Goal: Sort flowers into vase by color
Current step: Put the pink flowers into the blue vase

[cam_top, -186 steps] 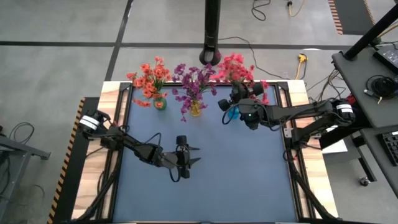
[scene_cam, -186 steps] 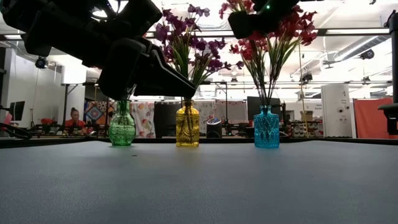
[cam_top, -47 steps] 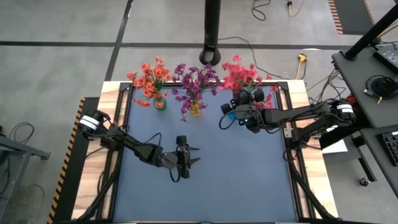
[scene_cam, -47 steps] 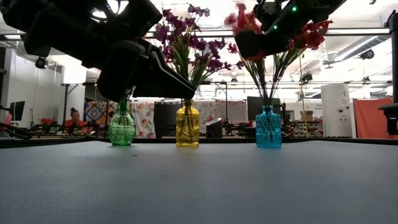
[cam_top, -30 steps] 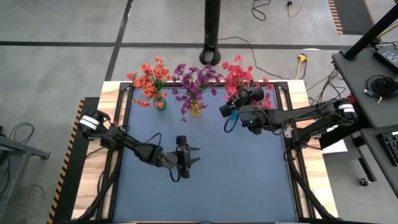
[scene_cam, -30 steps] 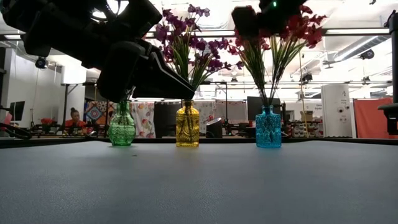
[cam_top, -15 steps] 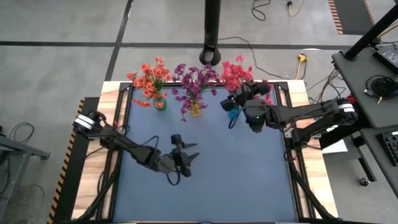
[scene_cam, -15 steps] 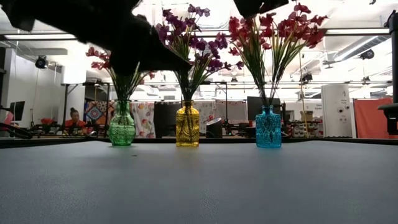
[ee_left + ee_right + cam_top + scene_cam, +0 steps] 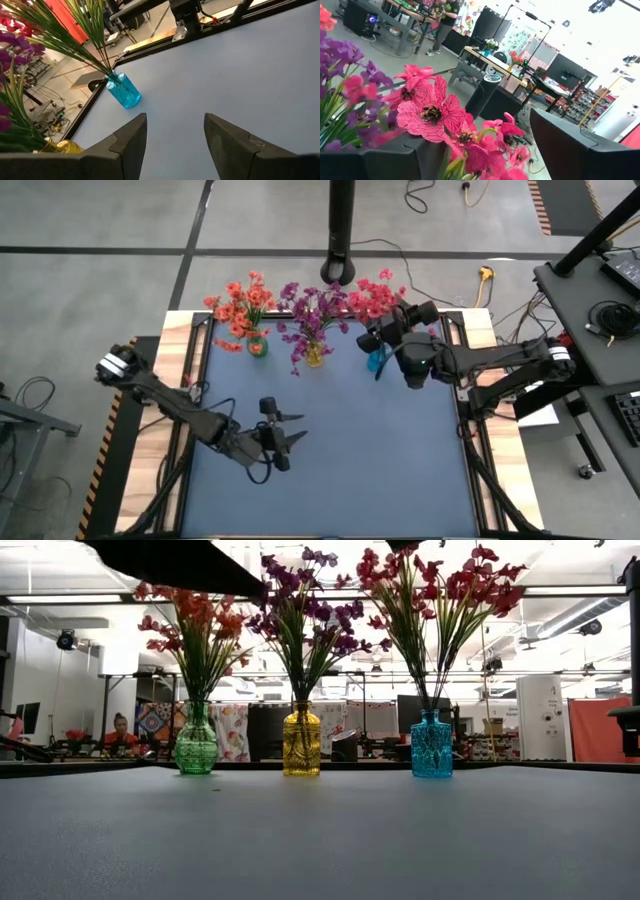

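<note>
Right gripper (image 9: 384,332) hovers with fingers apart, empty, above the pink-red flowers (image 9: 445,590) in the blue vase (image 9: 431,744). Purple flowers (image 9: 305,610) fill the yellow vase (image 9: 301,743), orange-red flowers (image 9: 192,620) the green vase (image 9: 196,741). Left gripper (image 9: 291,430) rises over the table, fingers apart.

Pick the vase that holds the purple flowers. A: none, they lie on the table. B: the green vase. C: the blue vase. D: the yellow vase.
D: in the low view the purple flowers rise on their stems out of the yellow vase, which stands between the green vase with the orange-red flowers and the blue vase with the pink-red flowers.
</note>
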Controlling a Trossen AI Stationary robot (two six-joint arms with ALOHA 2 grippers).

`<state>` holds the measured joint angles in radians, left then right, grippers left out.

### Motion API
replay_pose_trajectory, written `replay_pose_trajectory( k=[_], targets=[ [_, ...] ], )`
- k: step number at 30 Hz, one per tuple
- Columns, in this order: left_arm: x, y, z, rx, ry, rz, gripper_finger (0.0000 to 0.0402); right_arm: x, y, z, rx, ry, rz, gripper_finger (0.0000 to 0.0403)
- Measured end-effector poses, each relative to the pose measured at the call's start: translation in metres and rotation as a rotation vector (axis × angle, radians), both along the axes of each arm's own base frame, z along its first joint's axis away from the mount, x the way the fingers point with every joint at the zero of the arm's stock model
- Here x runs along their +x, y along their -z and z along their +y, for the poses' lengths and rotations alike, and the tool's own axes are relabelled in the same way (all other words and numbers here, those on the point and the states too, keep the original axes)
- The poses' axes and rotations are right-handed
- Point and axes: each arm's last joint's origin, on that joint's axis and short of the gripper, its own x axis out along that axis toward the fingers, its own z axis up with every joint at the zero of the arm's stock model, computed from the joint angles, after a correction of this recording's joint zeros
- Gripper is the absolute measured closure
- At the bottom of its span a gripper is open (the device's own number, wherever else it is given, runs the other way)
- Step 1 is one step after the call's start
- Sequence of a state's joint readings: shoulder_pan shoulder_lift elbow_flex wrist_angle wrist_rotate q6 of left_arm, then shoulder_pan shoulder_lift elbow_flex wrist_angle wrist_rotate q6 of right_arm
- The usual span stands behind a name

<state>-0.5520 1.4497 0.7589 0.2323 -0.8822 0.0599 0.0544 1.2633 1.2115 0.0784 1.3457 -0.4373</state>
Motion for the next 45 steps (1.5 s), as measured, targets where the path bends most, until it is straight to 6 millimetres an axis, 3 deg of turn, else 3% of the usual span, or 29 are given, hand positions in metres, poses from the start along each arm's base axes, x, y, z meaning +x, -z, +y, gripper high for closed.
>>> replay_pose_trajectory(
  k=[13,17,37,45],
  targets=[
    [-0.035,-0.034,-0.006,-0.047,0.081,-0.042,0.0221,-0.006,-0.042,0.000,-0.031,0.000,0.002,0.0132],
    [-0.038,-0.038,-0.008,-0.055,0.094,-0.052,0.0221,-0.006,-0.045,0.000,-0.031,0.001,-0.004,0.0131],
    [-0.037,-0.028,-0.010,-0.065,0.084,-0.015,0.0221,-0.015,0.009,-0.001,0.056,0.044,0.145,0.0131],
    [-0.037,-0.028,-0.010,-0.065,0.084,-0.015,0.0221,-0.023,0.020,-0.001,0.084,0.048,0.198,0.0125]
  ],
)
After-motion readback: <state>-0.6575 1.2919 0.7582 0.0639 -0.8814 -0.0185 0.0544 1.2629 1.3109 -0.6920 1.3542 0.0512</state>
